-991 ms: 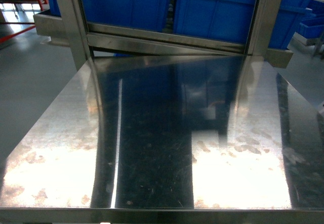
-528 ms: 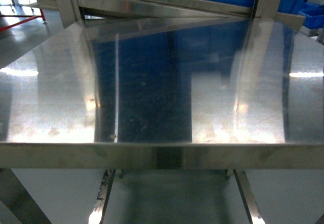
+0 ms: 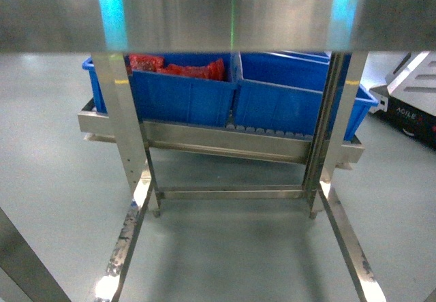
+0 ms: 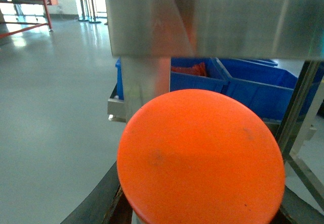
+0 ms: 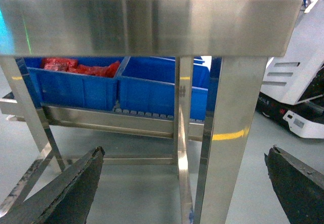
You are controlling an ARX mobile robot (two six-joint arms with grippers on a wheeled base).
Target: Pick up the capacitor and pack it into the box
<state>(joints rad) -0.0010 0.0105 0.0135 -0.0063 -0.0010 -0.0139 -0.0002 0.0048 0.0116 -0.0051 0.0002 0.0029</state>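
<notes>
A large round orange cap, the capacitor (image 4: pixel 202 158), fills the lower part of the left wrist view, with a bit of white body under it. My left gripper (image 4: pixel 200 220) is shut on it. Dark fingers show at the lower left and lower right; the jaws themselves are hidden behind the cap. In the right wrist view my right gripper (image 5: pixel 185 183) is open and holds nothing, its dark fingers (image 5: pixel 66 193) far apart on either side of a steel table leg (image 5: pixel 228 133). The box is out of view. Neither gripper shows in the head view.
The steel table's front edge (image 3: pixel 218 16) spans the top of every view, with legs (image 3: pixel 126 125) below it. Blue bins (image 3: pixel 184 97) sit on a low shelf, one holding red packets (image 3: pixel 184 69). A white and black vehicle (image 5: pixel 298 82) stands at the right. The floor is grey.
The head view has dropped from the shiny table top to below its front edge, so the legs, the low shelf and the blue bins now show.
</notes>
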